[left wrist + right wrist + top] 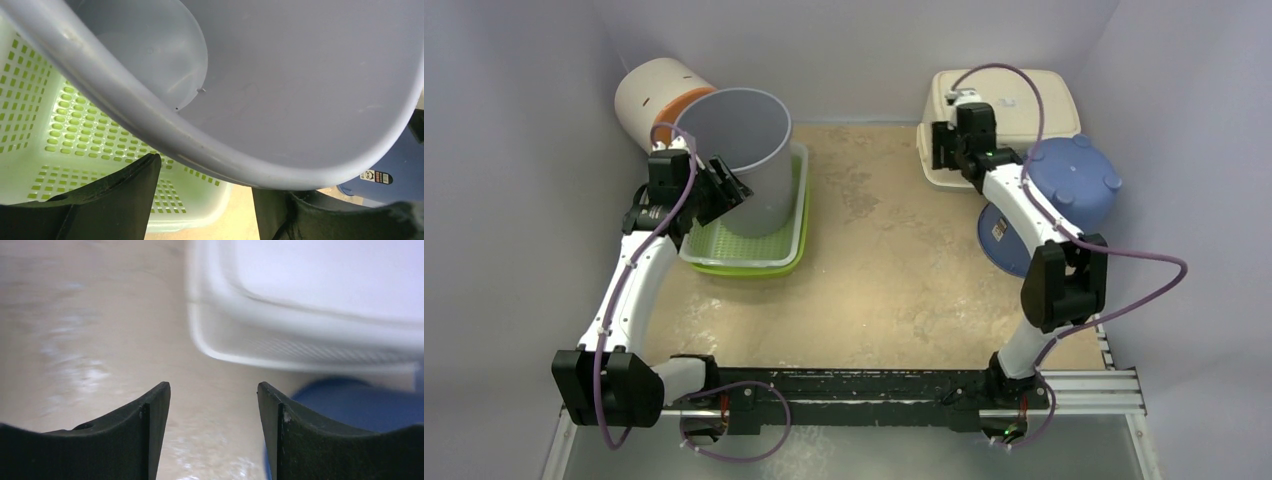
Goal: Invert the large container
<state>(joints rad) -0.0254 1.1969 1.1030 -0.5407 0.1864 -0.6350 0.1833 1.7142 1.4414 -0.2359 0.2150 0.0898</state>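
The large grey container [749,150] stands open side up in the green perforated basket [744,255] at the back left. My left gripper [727,186] is open at the container's left side, just under its rim. In the left wrist view the rim and inside of the container [300,75] fill the frame, the rim runs just above my open left gripper [205,175], and the basket [30,100] lies below. My right gripper [942,150] is open and empty over the table [214,390] beside the white tray.
A white tray [1009,100] sits at the back right and shows in the right wrist view [325,300]. A blue bowl [1079,180] lies upside down on a blue lid [1004,240] at the right. A white and orange canister [659,95] leans behind the grey container.
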